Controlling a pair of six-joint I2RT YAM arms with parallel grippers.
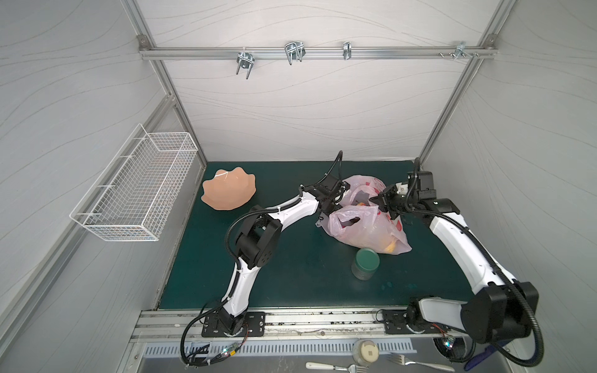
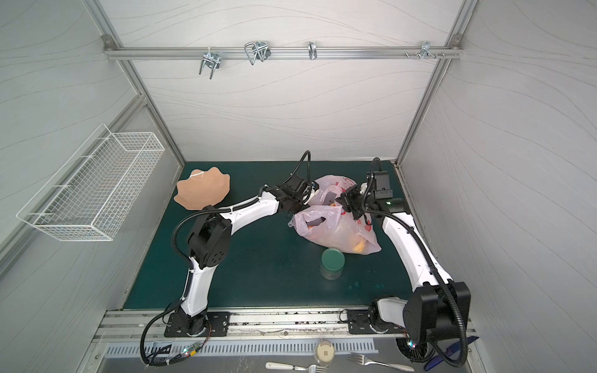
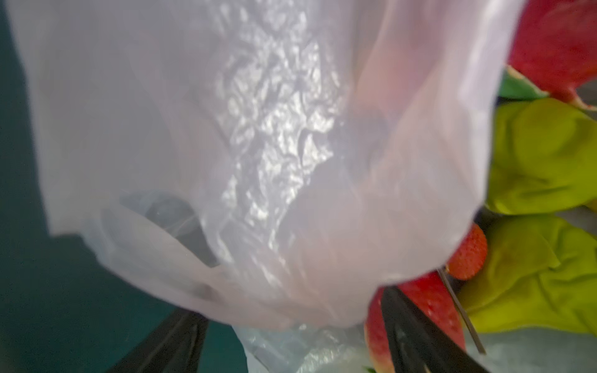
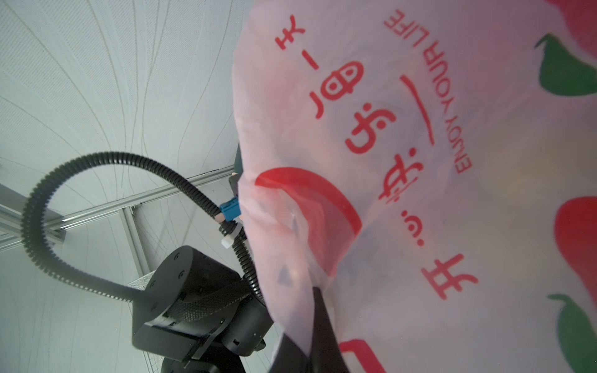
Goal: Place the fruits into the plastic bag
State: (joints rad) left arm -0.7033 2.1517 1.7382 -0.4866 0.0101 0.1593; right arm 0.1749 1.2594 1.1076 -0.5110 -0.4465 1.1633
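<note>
"ENJOY YOUR LIFE" on plastic bag

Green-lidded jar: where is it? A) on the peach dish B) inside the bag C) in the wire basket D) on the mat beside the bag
D: in both top views the jar stands upright on the green mat, close beside the plastic bag and outside it.

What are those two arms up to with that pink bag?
The right gripper pinches the plastic bag by its mouth, holding it up; the left gripper sits open at the opening. Inside lie limes, a strawberry and a red fruit. The scalloped dish at the back looks empty, and no fruit shows loose on the mat.
</note>
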